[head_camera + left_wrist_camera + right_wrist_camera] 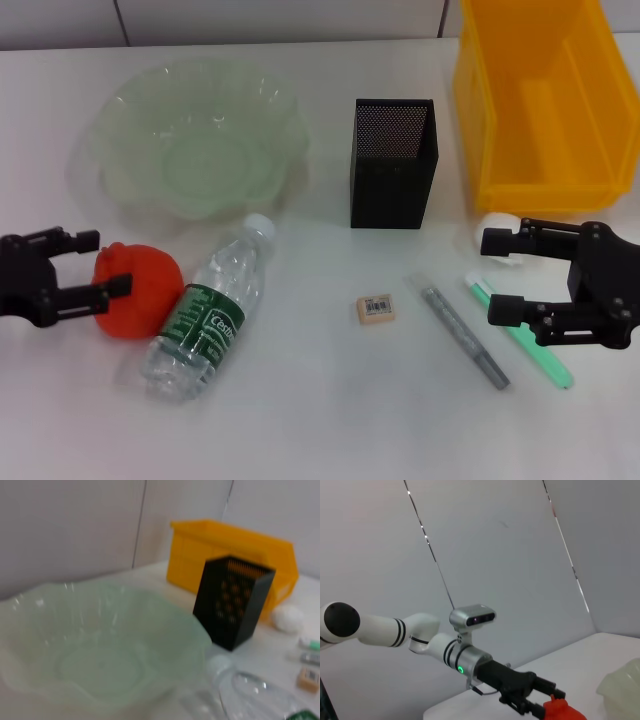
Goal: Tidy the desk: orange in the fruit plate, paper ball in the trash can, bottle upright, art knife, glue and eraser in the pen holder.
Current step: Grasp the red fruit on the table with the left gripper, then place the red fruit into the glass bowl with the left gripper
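The red-orange orange (140, 293) is at the left, next to the lying bottle (208, 312). My left gripper (108, 264) is open around the orange's left side. It also shows in the right wrist view (562, 711). The pale-green fruit plate (120, 120) sits behind it, also in the left wrist view (30, 630). The black mesh pen holder (392, 165) and the yellow trash can (545, 185) stand at the back. The beige eraser (376, 308), a grey pen-like tool (463, 337) and a green stick (530, 350) lie at front right. My right gripper (492, 275) is open beside the white paper ball (492, 232).
The bottle's white cap (259, 226) points toward the plate's rim. A grey wall stands behind the table in both wrist views. The left arm's white forearm (395, 632) reaches in from the table's left side.
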### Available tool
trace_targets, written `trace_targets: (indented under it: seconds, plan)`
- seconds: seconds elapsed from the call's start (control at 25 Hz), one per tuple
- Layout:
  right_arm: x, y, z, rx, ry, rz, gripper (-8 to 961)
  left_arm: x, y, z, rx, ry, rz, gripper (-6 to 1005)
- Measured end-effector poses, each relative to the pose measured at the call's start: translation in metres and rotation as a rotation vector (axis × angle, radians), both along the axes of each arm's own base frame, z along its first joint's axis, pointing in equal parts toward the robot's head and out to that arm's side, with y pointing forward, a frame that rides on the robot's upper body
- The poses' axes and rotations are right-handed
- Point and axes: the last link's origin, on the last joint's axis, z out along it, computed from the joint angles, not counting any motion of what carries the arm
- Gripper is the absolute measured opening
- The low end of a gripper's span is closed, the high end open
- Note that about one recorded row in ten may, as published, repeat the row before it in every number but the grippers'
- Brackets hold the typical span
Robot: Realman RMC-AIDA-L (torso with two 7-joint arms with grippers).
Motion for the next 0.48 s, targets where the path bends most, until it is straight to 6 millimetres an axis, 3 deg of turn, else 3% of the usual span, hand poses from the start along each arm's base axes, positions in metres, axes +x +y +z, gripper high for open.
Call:
trace_targets:
  seconds: [0.12, 0.44, 0.48]
  plan:
    - [0.002, -0.001, -0.001, -0.006, 0.007, -0.011, 800, 0.0, 0.002, -0.012, -0.017, 0.045, -0.015, 691]
    - [0.003, -0.003, -0.002, -0.011, 0.006, -0.017, 801, 0.001, 0.003, -0.019, -0.025, 0.065, -0.033, 665]
    - [0.003, -0.003, -0.002, -0.011, 0.006, -0.018, 801, 0.002, 0.003, -0.019, -0.028, 0.064, -0.036, 620]
